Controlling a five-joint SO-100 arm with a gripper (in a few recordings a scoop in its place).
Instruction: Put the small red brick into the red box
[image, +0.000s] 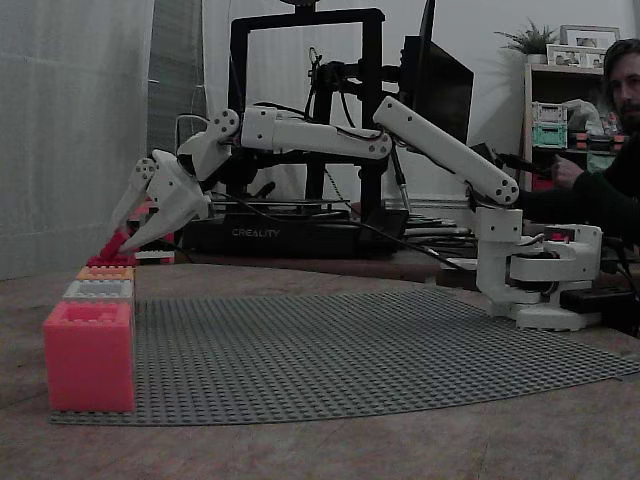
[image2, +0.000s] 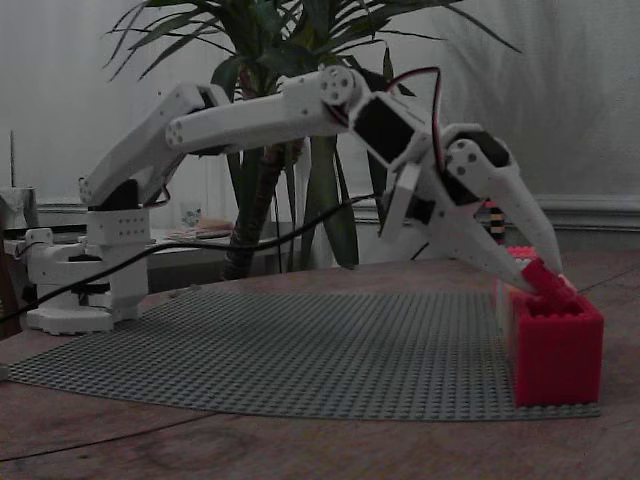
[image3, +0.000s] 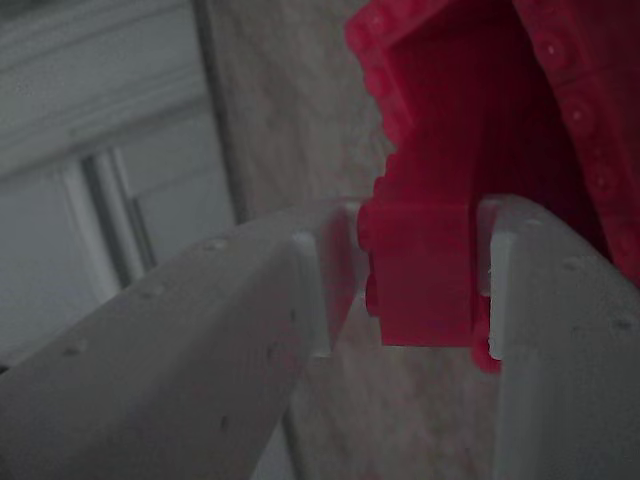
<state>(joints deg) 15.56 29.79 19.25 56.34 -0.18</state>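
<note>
Brick held at the red box's mouth

Our fingers (image3: 310, 290) are closed on the small red brick (image3: 420, 270), which hangs at the rim of the red box (image2: 556, 348) at the far end of the row on the grey baseplate (image: 350, 345). We should centre it over the opening before letting go, so it clears the studded wall. Our arm reaches fully out, wrist pitched down.
</note>
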